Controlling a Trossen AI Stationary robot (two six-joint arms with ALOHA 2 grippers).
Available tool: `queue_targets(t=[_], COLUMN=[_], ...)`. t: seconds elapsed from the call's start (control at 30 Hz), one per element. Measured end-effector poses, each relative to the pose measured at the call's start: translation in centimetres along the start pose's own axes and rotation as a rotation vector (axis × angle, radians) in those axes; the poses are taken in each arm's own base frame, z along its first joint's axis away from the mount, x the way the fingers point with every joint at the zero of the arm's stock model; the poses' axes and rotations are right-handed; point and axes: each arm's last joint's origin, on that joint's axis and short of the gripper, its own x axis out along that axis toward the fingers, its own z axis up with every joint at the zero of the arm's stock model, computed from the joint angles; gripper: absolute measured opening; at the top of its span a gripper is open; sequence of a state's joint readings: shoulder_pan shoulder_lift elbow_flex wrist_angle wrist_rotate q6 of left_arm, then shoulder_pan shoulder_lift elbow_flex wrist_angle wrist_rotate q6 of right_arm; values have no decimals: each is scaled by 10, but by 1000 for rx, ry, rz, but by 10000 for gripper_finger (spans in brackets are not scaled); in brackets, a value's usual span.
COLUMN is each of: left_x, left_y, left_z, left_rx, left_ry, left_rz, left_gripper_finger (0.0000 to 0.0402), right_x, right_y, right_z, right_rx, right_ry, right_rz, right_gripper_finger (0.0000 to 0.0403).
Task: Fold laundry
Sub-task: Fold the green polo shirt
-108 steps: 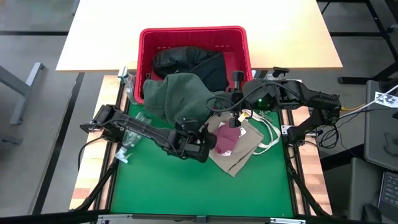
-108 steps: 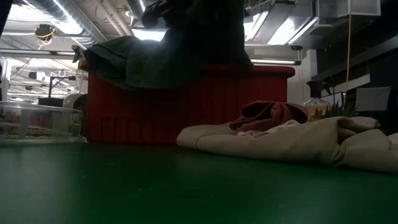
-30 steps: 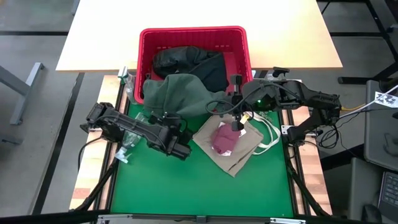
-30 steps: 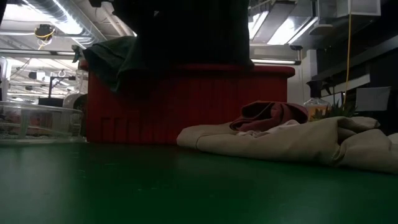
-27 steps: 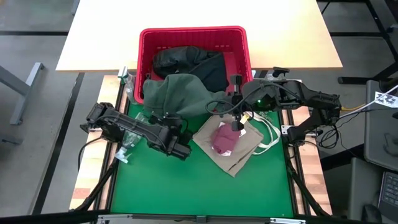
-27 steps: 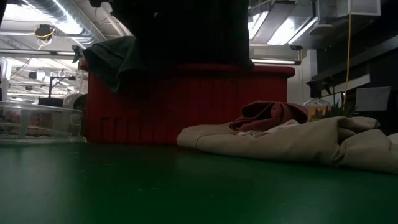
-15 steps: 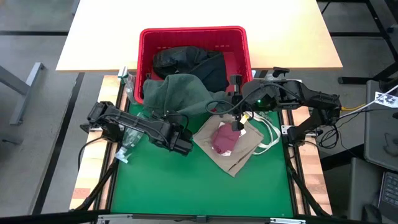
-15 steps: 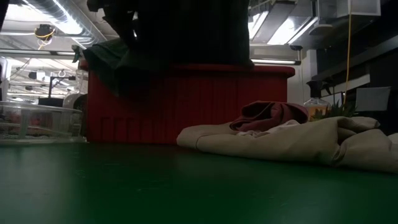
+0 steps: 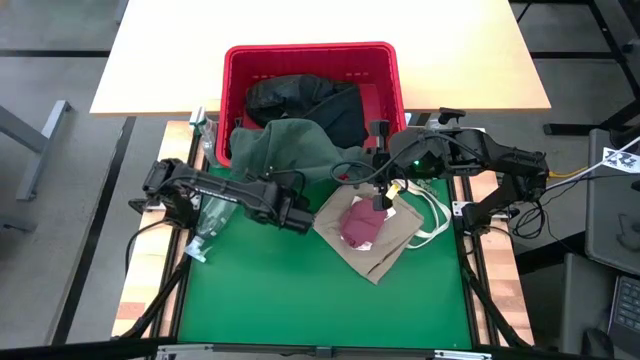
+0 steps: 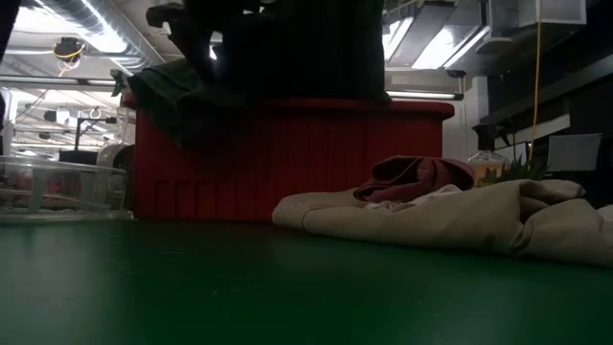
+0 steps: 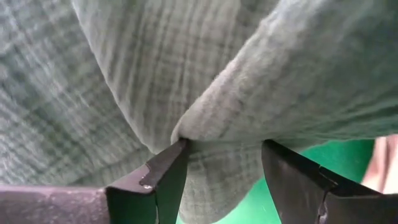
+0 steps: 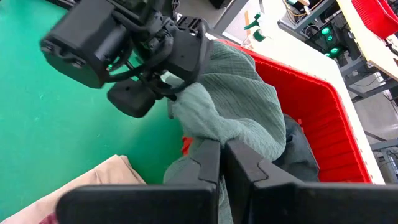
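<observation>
the olive-green shirt slumps over the near rim of the red basket, half in, half spilling toward the green mat. it looks a light, crinkled weave, soft and limp, so it should sag and stretch rather than hold shape; a bunched fold will likely grip better than a flat face. the left gripper sits at the shirt's near hem, jaws spread, with a fold of cloth hanging between the fingers but not pinched. right of it on the mat lies the tan top with the maroon piece resting on it; both look equally floppy. the right gripper hovers at the shirt's right edge above the tan top, fingers pressed together on a bunched fold of the shirt. black garments lie deeper in the basket, largely covered. collar, sleeves and buttons cannot be made out. in the low view the arms are dark silhouettes. a clear bottle is partly hidden under the left arm.
</observation>
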State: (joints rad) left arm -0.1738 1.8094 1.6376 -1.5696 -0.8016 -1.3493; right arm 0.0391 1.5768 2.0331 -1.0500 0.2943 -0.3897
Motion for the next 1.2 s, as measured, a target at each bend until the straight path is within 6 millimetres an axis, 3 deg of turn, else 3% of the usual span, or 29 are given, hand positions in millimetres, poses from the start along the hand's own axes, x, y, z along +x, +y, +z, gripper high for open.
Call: queue_targets(t=[0.23,0.37,0.7,1.0,1.2], left_x=[13,20,19,0,-23], left_y=[4,7,6,-1,-6], left_z=[11,18,17,-1,-25], left_rx=[44,54,118,177,277], left_ry=[18,30,38,16,88], left_rz=[35,56,47,-8,-99], left_gripper_finger=[194,170,11,3,1], right_x=[0,0,0,-2,-4], right_y=[0,0,3,7,15], right_z=[0,0,-6,-17,-20], right_rx=[0,0,10,73,187], right_ry=[0,0,63,176,176], right_rz=[0,0,25,72,292], right_gripper_finger=[11,11,11,11,11])
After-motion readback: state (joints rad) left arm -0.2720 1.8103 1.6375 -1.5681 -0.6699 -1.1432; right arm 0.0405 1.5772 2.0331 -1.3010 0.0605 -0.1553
